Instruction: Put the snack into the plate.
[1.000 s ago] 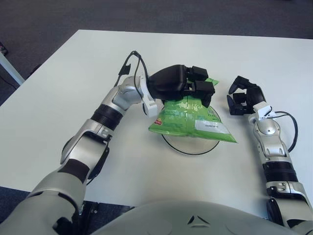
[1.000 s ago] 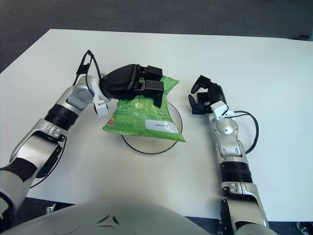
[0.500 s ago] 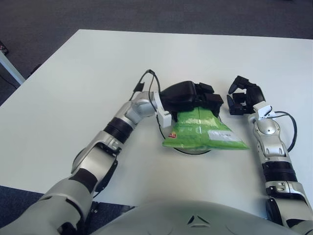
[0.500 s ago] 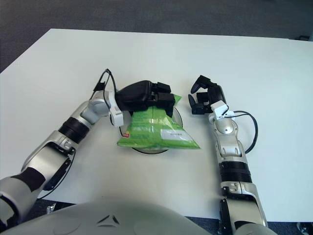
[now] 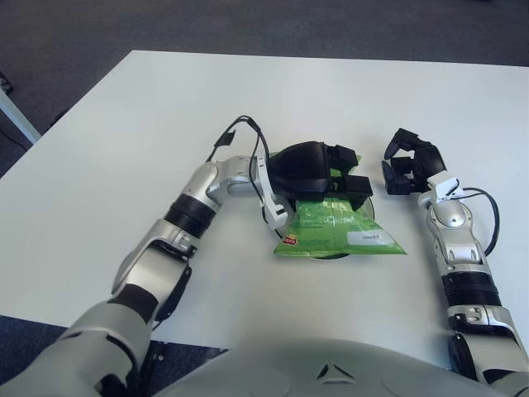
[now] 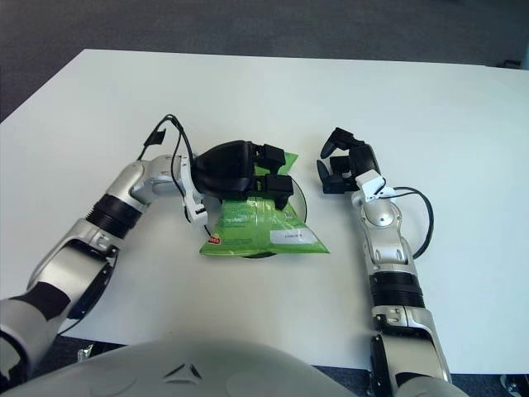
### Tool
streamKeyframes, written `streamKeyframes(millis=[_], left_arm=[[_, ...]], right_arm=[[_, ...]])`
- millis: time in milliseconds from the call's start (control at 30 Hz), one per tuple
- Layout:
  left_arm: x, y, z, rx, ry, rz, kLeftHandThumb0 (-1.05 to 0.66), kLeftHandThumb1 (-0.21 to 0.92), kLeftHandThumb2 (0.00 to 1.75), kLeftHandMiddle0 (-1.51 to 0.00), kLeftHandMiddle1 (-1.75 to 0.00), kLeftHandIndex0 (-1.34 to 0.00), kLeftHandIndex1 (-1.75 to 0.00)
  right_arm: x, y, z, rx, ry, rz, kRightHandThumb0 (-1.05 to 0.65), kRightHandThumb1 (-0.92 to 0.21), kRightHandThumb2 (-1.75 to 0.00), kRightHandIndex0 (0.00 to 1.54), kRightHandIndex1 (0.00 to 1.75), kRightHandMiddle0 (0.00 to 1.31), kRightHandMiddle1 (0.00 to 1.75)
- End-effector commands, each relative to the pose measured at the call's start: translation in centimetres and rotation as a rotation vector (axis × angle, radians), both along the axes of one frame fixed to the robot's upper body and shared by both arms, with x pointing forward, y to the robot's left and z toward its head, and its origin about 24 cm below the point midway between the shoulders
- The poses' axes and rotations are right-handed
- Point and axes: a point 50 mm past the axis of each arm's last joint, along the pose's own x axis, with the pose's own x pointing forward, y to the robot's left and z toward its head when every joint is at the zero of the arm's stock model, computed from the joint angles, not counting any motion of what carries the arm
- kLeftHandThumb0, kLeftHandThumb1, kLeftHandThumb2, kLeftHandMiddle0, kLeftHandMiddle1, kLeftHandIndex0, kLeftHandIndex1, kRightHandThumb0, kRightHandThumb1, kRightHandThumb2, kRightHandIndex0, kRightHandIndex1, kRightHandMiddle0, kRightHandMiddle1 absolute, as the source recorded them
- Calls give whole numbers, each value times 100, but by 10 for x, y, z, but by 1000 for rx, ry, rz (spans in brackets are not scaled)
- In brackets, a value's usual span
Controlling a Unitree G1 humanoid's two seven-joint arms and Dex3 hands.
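The green snack bag [image 5: 335,236] has come down since a second ago, when it hung tilted above the plate [image 5: 364,198]; it now lies nearly flat across the clear round plate, its near corners overhanging the rim toward the robot. The left hand [image 5: 318,169] has dropped with it and sits at the far end of the bag, black fingers [image 5: 351,184] lying across the bag's far half and grasping it. One finger runs along the top of the bag, another shows just beyond it, with a strip of green visible between them. A white label [image 5: 368,237] faces up on the right part of the bag, and a small red mark [image 5: 289,241] sits at its near left corner. The plate stands near the middle of the white counter [image 5: 124,149], mostly covered by the bag. A black cable [image 5: 240,132] loops up from the left wrist. The right hand [image 5: 411,164] shows just to the right of the plate, apart from it, its fingers loosely bent and holding nothing.
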Motion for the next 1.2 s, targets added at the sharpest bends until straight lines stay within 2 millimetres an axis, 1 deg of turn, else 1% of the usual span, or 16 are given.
streamKeyframes(millis=[0, 100, 133, 167, 233, 367, 433, 467, 500, 600, 633, 700, 800, 900, 1033, 1167], left_arm=[[3, 0, -1, 52, -32, 3, -41, 57, 99, -102, -175, -41, -175], [4, 2, -4, 47, -30, 10, -39, 63, 92, -93, -175, -37, -175], [4, 2, -5, 47, -28, 12, -25, 60, 97, -72, -175, -36, -175], [4, 3, -6, 50, -25, 11, -17, 58, 100, -58, -175, -35, -175], [5, 3, -7, 61, -19, 4, -9, 58, 101, -45, -175, -32, -175], [7, 2, -6, 101, -24, -12, -2, 82, 70, -19, -175, -15, -175], [9, 1, -4, 130, -45, -23, -21, 70, 82, -10, -149, -8, -143], [10, 1, -2, 143, -57, -28, -30, 65, 88, -6, -125, -5, -126], [11, 1, 0, 157, -72, -35, -36, 62, 90, -4, -108, -3, -115], [13, 2, 4, 184, -102, -54, -47, 62, 90, -1, -77, -1, -93], [13, 3, 6, 196, -115, -60, -49, 62, 89, -1, -73, -1, -89], [17, 9, 14, 229, -134, -65, -58, 68, 81, 0, -54, 0, -67], [21, 13, 23, 248, -147, -69, -65, 74, 72, 0, -38, 0, -47], [23, 14, 28, 253, -150, -74, -76, 81, 61, 0, -17, 0, -19], [24, 13, 28, 256, -115, -87, -83, 82, 55, 0, -4, 0, -5], [27, 12, 29, 269, -56, -91, -88, 80, 51, 0, -1, 0, -1]], right_arm=[[-5, -2, -18, 8, 81, -2, -51, -26, -139, 136, 175, 66, 175], [-6, -1, -18, 9, 74, -3, -50, -27, -138, 136, 175, 66, 175], [-6, -1, -17, 9, 71, -4, -50, -27, -138, 136, 175, 66, 175], [-6, -1, -17, 8, 68, -4, -50, -27, -138, 136, 175, 66, 175], [-6, -1, -17, 3, 68, -5, -50, -27, -138, 136, 175, 66, 175], [-6, -1, -17, -5, 70, -5, -50, -27, -137, 136, 175, 65, 175], [-6, -1, -17, -6, 70, -6, -50, -27, -137, 136, 175, 65, 175], [-6, -1, -17, -6, 69, -7, -50, -27, -137, 135, 175, 65, 175], [-6, -1, -17, -7, 69, -8, -50, -27, -137, 135, 175, 65, 175], [-6, -1, -17, -11, 66, -11, -50, -27, -137, 135, 175, 65, 175], [-6, 0, -16, -16, 64, -13, -50, -27, -137, 135, 175, 65, 175], [-6, 0, -15, -34, 56, -24, -51, -27, -138, 136, 175, 66, 175], [-5, -1, -15, -61, 58, -34, -51, -26, -139, 137, 175, 67, 175], [-5, -3, -15, -77, 64, -32, -51, -25, -140, 135, 175, 67, 175], [-4, -5, -15, -63, 60, -18, -51, -25, -140, 134, 175, 67, 175], [-1, -6, -16, -25, 60, 4, -52, -24, -141, 132, 175, 68, 175]])
